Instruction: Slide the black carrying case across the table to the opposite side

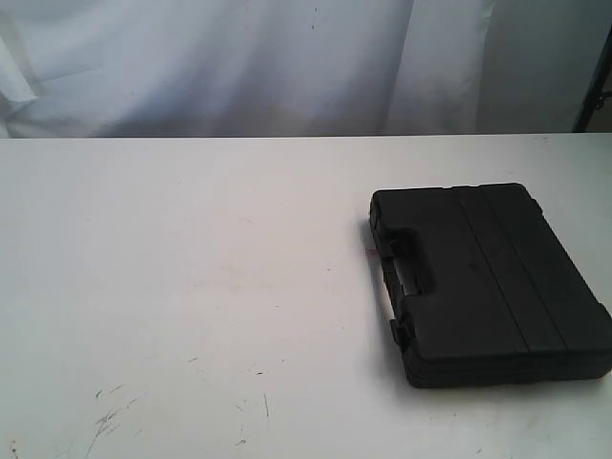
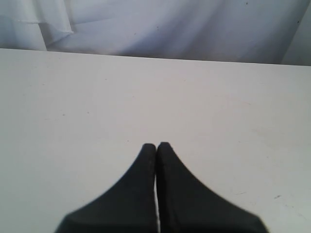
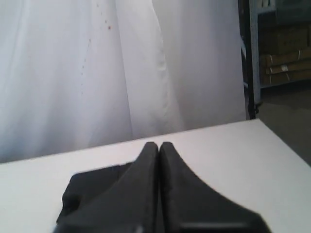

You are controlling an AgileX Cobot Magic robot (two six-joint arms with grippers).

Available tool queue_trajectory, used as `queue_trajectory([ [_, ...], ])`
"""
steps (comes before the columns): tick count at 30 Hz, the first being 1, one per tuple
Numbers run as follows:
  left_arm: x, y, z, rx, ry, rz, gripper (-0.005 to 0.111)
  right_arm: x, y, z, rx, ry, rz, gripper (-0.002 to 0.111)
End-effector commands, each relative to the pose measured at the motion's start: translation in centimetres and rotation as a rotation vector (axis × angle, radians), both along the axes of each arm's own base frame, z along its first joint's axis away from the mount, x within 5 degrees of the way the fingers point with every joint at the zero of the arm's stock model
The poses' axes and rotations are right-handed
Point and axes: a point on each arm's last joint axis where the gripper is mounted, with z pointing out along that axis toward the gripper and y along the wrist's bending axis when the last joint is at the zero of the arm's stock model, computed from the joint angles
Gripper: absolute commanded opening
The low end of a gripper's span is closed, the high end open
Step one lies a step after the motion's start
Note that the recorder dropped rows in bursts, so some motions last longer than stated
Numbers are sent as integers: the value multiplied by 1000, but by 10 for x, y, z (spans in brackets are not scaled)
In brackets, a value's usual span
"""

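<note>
The black carrying case (image 1: 488,282) lies flat on the right half of the white table (image 1: 191,287), its handle facing the table's middle. Neither gripper shows in the exterior view. My left gripper (image 2: 156,144) is shut with nothing in it, above bare table (image 2: 73,121). My right gripper (image 3: 158,144) is also shut and empty; the carrying case (image 3: 92,187) shows just beyond and partly behind its fingers, on the table (image 3: 228,145).
A white cloth backdrop (image 1: 287,57) hangs behind the table's far edge. Dark scratches (image 1: 110,411) mark the near left of the tabletop. A dark stand (image 1: 595,91) is at the far right. Shelving with boxes (image 3: 284,53) stands beyond the table's corner.
</note>
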Motion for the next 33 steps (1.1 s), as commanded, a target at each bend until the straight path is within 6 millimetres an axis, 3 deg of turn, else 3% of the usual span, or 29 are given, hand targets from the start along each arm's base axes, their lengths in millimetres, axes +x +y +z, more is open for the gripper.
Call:
queue_trajectory([
  [1, 0, 0, 0, -5, -14, 3, 0, -2, -2, 14, -13, -164, -25, 0],
  [7, 0, 0, 0, -5, -14, 3, 0, -4, -3, 24, 38, -245, -30, 0],
  [13, 0, 0, 0, -5, -14, 3, 0, -16, 0, 72, 46, -284, -4, 0],
  [17, 0, 0, 0, -5, -14, 3, 0, -12, 1, 106, 48, -207, 15, 0],
  [22, 0, 0, 0, -5, -14, 3, 0, 13, 3, 143, 74, 3, 49, 0],
  [26, 0, 0, 0, -5, -14, 3, 0, 40, 8, 163, 109, 173, 116, 0],
  [29, 0, 0, 0, -5, -14, 3, 0, 62, 15, 162, 83, 333, 213, 0],
  [33, 0, 0, 0, -5, -14, 3, 0, 85, 27, 143, 53, 556, 381, 0],
])
